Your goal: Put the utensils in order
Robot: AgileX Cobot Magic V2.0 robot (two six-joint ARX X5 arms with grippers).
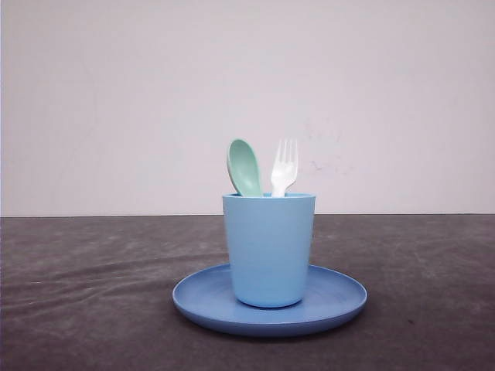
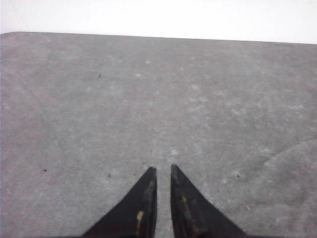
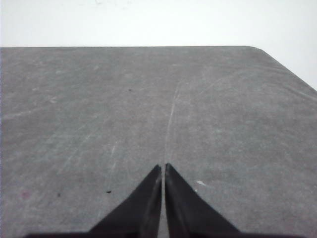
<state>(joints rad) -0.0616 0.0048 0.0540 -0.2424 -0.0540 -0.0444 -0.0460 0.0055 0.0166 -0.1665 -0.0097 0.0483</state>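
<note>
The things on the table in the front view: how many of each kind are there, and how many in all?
Spoon, mint green, standing in the cup: 1
Fork, white, standing in the cup: 1
Cup, light blue, on the plate: 1
Plate, blue: 1
Total: 4

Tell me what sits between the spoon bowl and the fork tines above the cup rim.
Nothing: in the front view a bare gap of wall shows between the spoon and the fork, both standing in the cup.
</note>
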